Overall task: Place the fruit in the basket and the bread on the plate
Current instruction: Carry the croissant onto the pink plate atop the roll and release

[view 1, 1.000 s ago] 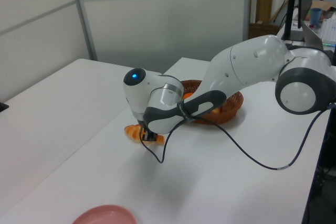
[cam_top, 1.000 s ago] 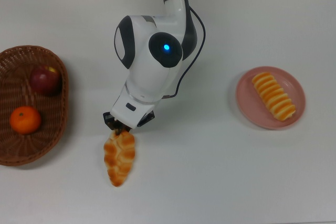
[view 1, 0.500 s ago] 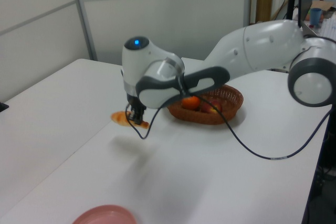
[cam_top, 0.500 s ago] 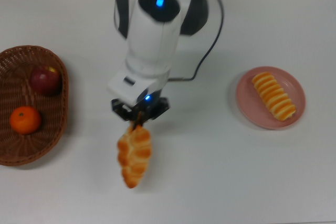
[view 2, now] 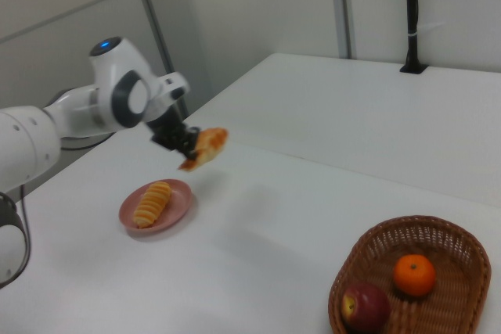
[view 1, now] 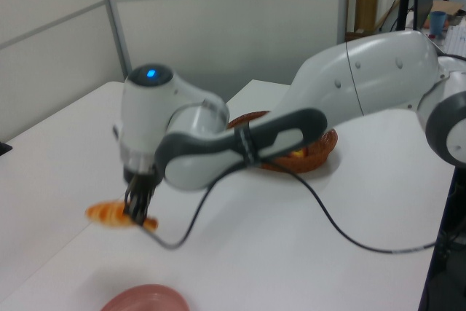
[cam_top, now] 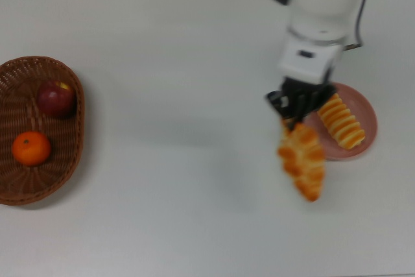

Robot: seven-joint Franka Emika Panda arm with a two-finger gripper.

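Knobbly braided loaf | tool gripping; pink plate beside

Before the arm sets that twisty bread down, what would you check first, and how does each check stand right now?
1. Grip: the gripper is shut on one end of the braided loaf: ok.
2. Loaf clear of the table: it hangs in the air in the right view: ok.
3. Loaf over the plate: in the top view it hangs beside the plate's left rim: not ok.
4. Room on the plate: the ridged loaf lies across it, with bare plate beside it; enough room: cannot tell.
5. Fruit done: apple and mandarin lie in the basket: ok.
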